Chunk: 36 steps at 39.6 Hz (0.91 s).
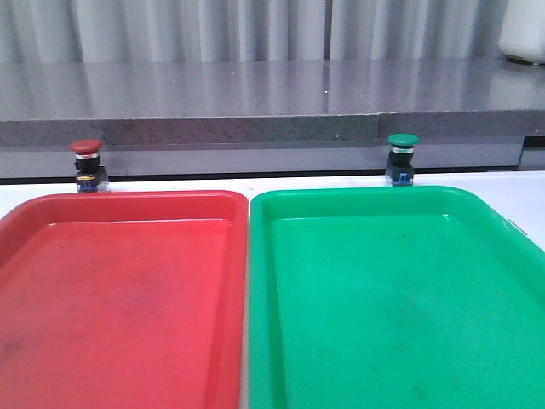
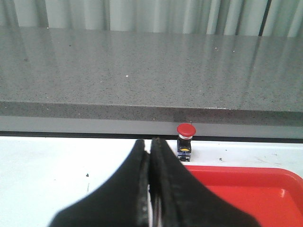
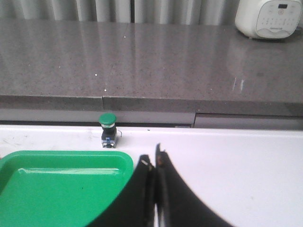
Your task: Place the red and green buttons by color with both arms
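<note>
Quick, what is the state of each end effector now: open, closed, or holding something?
Left end effector: closed, holding nothing.
Right end effector: closed, holding nothing.

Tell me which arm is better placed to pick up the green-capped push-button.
The right arm. Its gripper, closed and empty, faces the green-capped push-button standing beyond the green plastic tray; the left gripper faces the red-capped button.

red tray (image 1: 119, 298): glossy plastic, scuffed
green tray (image 1: 392, 298): glossy plastic, faint marks
counter (image 1: 255, 94): grey speckled stone look, polished
red button (image 1: 86, 146) & green button (image 1: 403, 140) caps: matt plastic; collars shiny metal
table (image 3: 236, 161): smooth white
</note>
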Motion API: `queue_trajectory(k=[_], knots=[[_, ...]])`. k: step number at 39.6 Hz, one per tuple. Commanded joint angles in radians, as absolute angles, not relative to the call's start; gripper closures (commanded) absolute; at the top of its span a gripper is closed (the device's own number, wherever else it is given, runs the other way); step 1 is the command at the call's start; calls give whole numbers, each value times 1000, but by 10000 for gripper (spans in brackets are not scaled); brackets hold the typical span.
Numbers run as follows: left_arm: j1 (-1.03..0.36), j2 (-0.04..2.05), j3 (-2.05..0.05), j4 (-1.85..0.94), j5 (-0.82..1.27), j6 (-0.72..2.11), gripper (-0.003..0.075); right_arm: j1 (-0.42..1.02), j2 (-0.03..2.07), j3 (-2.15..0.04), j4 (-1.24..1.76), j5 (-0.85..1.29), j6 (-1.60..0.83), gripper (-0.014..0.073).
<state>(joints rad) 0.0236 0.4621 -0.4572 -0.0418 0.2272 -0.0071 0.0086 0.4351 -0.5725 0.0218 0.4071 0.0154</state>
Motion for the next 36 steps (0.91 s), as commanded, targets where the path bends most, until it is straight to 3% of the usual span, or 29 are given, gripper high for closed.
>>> queue_trajectory(k=[1,6,9,13,17,36], knots=[[25,474,-494,-45,149,-16,693,2,452,-609,20,351,12,699],[25,474,-494,-45,131,-16,442,2,452,-609,20,361,12,532],[25,474,-494,-45,122,-16,253,2,452,-606,20,361,12,359],[25,474,-494,-68,117,-16,102,2,452,-606,20,362,12,125],[25,474,-494,-68,116,-16,78,2,452,-606,20,361,12,-19],[25,482,-496,-68,106,-16,82,2,452,-606,20,361,12,5]])
